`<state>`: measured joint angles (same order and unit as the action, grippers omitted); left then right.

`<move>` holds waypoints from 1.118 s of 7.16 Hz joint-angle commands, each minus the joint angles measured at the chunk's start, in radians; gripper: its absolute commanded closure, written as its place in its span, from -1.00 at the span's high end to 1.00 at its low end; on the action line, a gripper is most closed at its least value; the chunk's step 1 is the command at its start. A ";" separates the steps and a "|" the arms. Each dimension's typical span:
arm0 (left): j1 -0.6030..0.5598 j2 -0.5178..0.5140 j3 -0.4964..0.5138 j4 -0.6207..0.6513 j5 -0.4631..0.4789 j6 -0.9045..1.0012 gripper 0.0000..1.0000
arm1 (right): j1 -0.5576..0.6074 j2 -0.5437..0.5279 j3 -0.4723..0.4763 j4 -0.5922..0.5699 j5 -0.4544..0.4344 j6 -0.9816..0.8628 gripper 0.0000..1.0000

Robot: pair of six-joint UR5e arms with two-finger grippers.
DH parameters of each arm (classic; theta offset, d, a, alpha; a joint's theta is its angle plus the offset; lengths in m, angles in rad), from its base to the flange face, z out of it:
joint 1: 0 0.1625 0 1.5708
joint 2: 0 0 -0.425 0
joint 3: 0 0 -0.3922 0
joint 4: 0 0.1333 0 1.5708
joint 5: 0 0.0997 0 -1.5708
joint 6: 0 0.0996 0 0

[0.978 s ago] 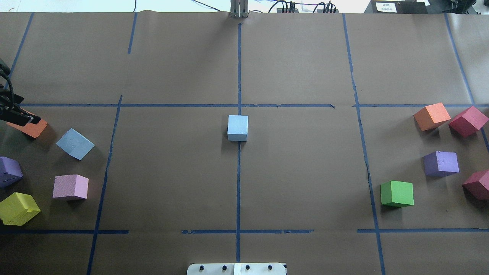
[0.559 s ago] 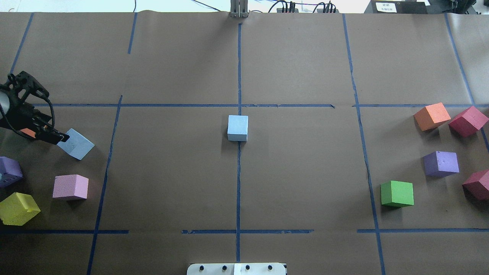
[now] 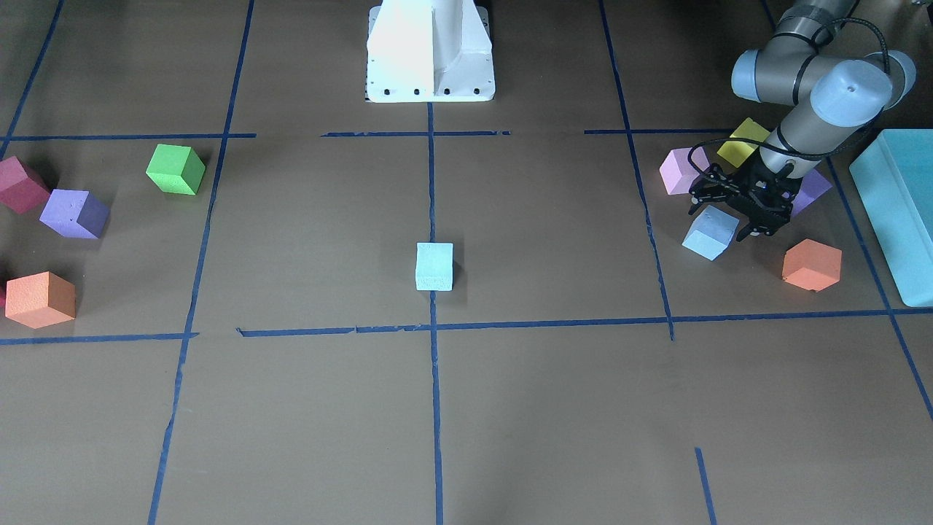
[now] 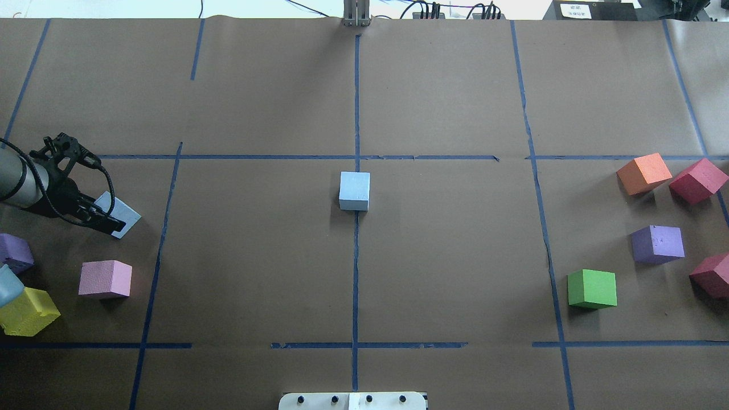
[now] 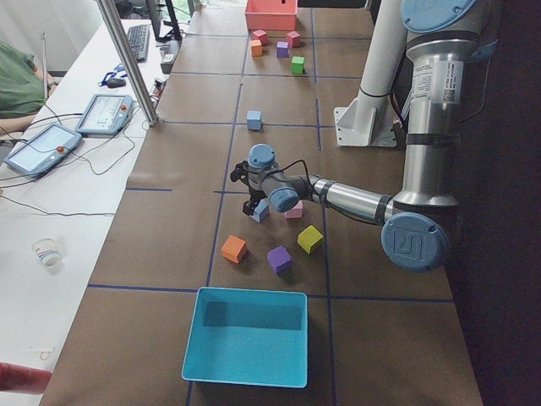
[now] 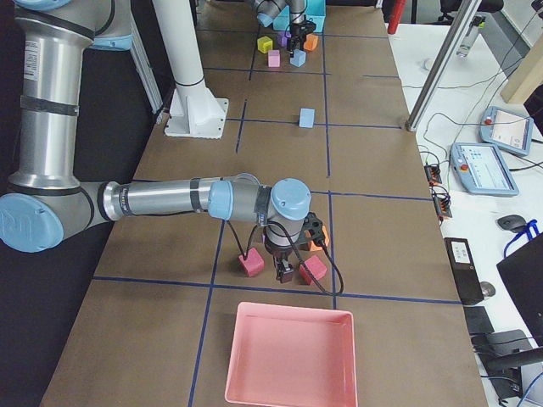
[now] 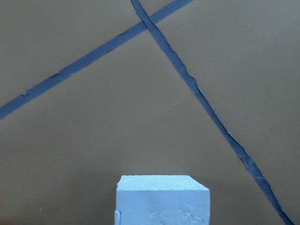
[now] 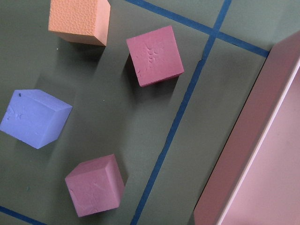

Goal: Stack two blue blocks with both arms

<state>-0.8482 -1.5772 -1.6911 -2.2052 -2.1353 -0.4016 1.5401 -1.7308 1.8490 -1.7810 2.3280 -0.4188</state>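
One light blue block [image 4: 354, 191] stands on the centre tape line, also seen from the front [image 3: 434, 266]. The other blue block [image 4: 124, 216] lies at the table's left, turned at an angle [image 3: 708, 233]. My left gripper [image 4: 105, 221] hovers just over its left half, fingers apart and holding nothing [image 3: 758, 230]. The left wrist view shows this block [image 7: 161, 199] at the bottom centre, with no fingers in view. My right gripper [image 6: 288, 270] shows only in the exterior right view, low among the red cubes; it is open.
Around the left block lie a pink cube [image 4: 105, 279], a yellow cube [image 4: 28, 310], a purple cube [image 4: 14, 253] and an orange cube [image 3: 811, 265], beside a teal box [image 3: 893, 211]. At the right are green [image 4: 592, 288], purple [image 4: 658, 244], orange [image 4: 643, 173] and red cubes [image 4: 697, 180], and a pink tray [image 6: 291, 354].
My left gripper has moved right, from over the orange cube to over the left blue block. The centre block has not moved.
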 commanded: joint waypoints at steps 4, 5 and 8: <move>0.024 -0.014 0.027 0.001 0.000 -0.005 -0.17 | 0.000 0.000 0.001 0.000 0.001 0.000 1.00; 0.023 -0.029 0.009 0.004 0.000 -0.005 -0.27 | 0.000 -0.001 0.001 0.000 0.001 0.000 1.00; 0.020 -0.185 -0.144 0.330 0.000 -0.029 -0.25 | 0.000 0.000 0.001 0.000 0.001 0.000 1.00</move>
<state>-0.8272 -1.6792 -1.7561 -2.0718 -2.1373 -0.4140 1.5401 -1.7315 1.8500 -1.7809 2.3286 -0.4188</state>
